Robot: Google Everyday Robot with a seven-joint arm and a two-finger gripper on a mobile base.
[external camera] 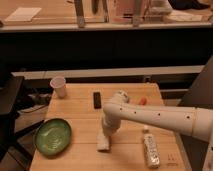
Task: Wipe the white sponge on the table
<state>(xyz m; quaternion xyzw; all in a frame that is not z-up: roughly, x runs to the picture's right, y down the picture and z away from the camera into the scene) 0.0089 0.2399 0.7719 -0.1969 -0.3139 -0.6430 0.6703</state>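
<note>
The white arm reaches in from the right and bends down over the middle of the desk (80,107). Its gripper (106,134) points nearly straight down at the wood. A pale block shows at its tip, near the front edge, just right of the green plate (52,136). The gripper hangs a little above the wood. The jaws are shut, but I cannot tell if they have hold of the sponge.

I think the wiping step is in hand now, since the gripper is shut and low over the wood. If the jaws hold the sponge, the next move should be to slide it sideways across the bare wood while it is pushed down. It should keep away from the plate on the left and the bottle (150,150) on the right.

The bottle has a white label, but the writing is too small to read. The cup (59,86) and the black bar (97,99) at the far side show no writing.
</note>
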